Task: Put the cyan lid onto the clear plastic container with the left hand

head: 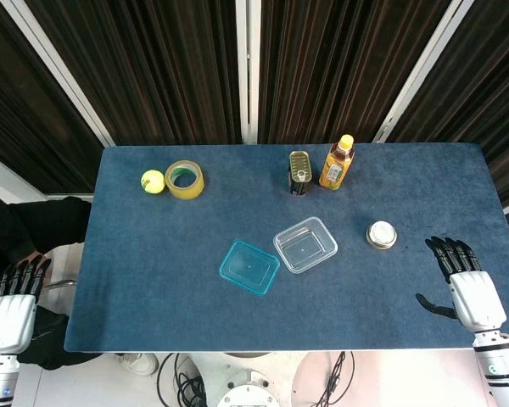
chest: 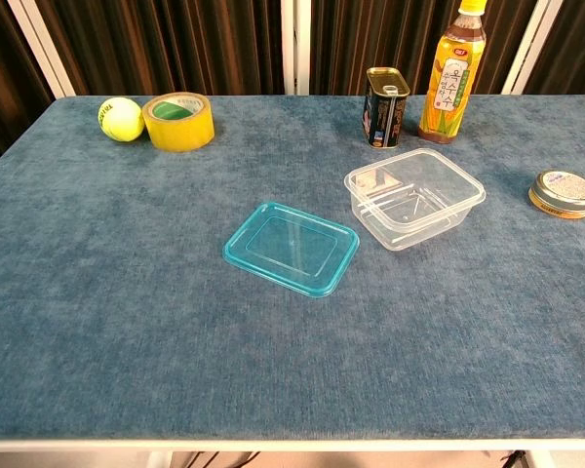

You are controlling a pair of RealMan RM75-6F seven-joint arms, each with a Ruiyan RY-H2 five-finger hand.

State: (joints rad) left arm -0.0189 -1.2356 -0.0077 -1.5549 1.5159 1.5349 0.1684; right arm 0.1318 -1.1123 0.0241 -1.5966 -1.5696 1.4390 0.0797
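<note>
- Flat cyan rectangular plastic lid (head: pixel 249 267) (chest: pixel 292 247) lies on the blue fabric table (head: pixel 153 254) (chest: pixel 97 292), just beside the clear rectangular plastic container (head: pixel 305 245) (chest: pixel 414 198), on its near-left side; head view shows the two nearly touching at a corner.
- Container sits upright, open, uncovered, nothing inside.
- Left hand (head: pixel 13 305) is off the table edge, well to the left of the container and nearer the robot; fingers extended, holding nothing.
- Right hand (head: pixel 467 284) is over the table's near edge, well to the right of the container; fingers straight and spread, holding nothing.
- Neither hand shows in the chest view.
- Behind the container: dark rectangular tin can (head: pixel 299 172) (chest: pixel 386 107) and, right of it, an orange drink bottle with yellow cap (head: pixel 338 163) (chest: pixel 452 73).
- Right of the container: small round gold-rimmed tin (head: pixel 381 235) (chest: pixel 563 193).
- Far behind-left of the container: yellow tape roll (head: pixel 185 179) (chest: pixel 177 121) with a yellow tennis ball (head: pixel 153 181) (chest: pixel 121 119) touching its left side.
</note>
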